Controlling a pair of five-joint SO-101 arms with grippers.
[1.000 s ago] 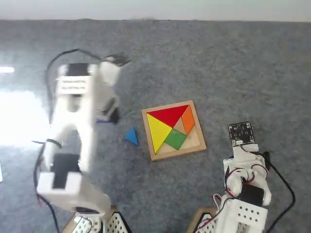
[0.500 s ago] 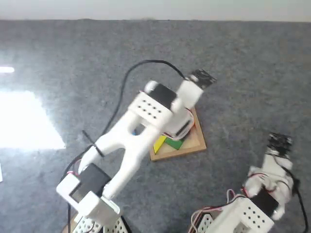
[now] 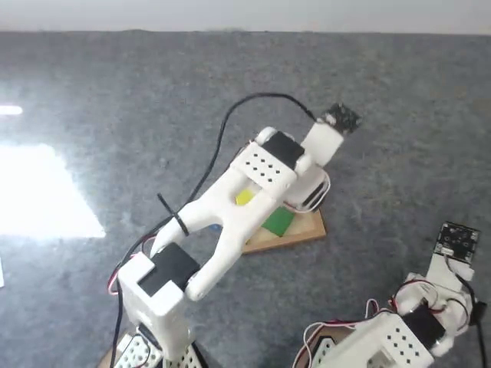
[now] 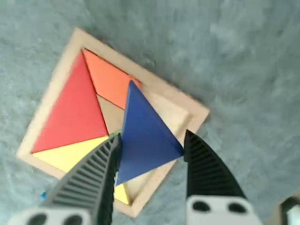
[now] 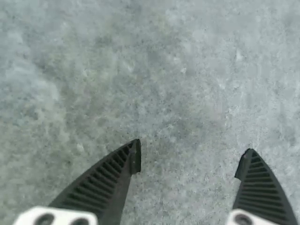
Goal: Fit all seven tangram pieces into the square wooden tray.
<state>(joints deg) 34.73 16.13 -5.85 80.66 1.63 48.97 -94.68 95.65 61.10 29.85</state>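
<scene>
My left pincer, clamped on a flat blue triangular tile, holds it above the square wooden tray. I judge the tile light, rigid and smooth-faced, so it is liable to slip or swivel. The best hold is on two opposite edges near its middle. Tray contents are a large red triangle, an orange piece, a yellow triangle and a green piece. Part of the tray floor shows bare beside the orange piece. My right pincer stands open over the grey carpet, well apart from the tray.
</scene>
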